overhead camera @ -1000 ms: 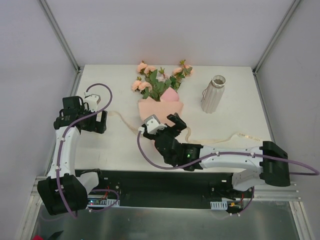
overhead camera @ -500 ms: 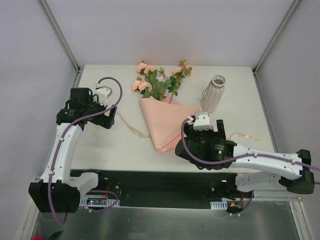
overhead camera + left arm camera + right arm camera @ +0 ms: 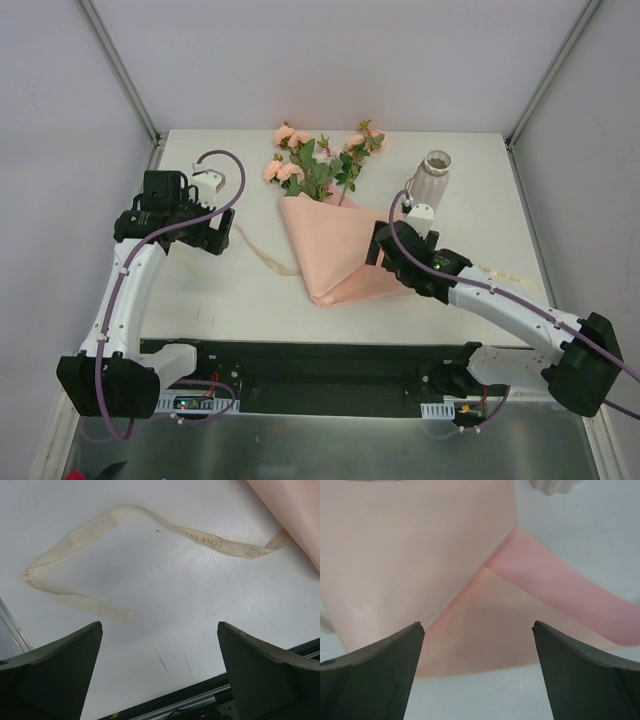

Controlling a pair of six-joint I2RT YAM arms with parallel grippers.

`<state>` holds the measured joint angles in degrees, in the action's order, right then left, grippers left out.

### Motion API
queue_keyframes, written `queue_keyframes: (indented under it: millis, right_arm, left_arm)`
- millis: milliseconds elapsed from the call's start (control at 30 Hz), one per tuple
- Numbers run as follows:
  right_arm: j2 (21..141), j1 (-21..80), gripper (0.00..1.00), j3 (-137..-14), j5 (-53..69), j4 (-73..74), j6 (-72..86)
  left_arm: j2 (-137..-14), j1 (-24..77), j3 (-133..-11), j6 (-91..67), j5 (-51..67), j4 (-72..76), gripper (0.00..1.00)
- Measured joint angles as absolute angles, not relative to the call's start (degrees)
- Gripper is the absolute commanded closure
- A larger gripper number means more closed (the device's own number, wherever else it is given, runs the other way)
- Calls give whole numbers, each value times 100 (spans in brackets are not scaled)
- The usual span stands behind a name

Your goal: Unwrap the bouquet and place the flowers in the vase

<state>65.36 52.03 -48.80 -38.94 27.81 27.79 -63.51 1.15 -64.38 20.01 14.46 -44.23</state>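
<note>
Paper (image 3: 335, 250) has opened out under our right gripper (image 3: 477, 625) — jaws apart, empty. Left gripper (image 3: 160, 625) likewise, ribbon (image 3: 100, 527) loose ahead — we judge the flowers (image 3: 315, 165) nearly freed.

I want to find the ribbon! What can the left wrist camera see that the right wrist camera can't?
Only the left wrist view shows the cream ribbon clearly, lying loose in a loop on the table. Only the right wrist view shows the pink paper with its darker flap and, at the top edge, a white bit, probably the vase. Both show that paper, the white table, and open gripper fingers holding nothing.
</note>
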Motion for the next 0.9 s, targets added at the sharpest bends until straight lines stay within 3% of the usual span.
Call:
queue_keyframes:
  millis: [200, 333, 600, 900]
  right_arm:
    - [7286, 3903, 19, -4910, -1769, 1380, 3057]
    - [8055, 3457, 21, -4917, -965, 819, 3367]
    - [8543, 3448, 21, -5103, -775, 1133, 3824]
    - [9032, 3312, 44, -5349, -858, 1059, 3817]
  left_arm:
    - [-6346, 115, -6438, 2034, 1452, -4567, 1]
    - [-6342, 115, -6438, 2058, 1450, -4591, 1]
    - [-6145, 115, -6383, 2209, 1435, -4602, 1]
    - [-6045, 115, -6375, 2335, 1341, -4687, 1]
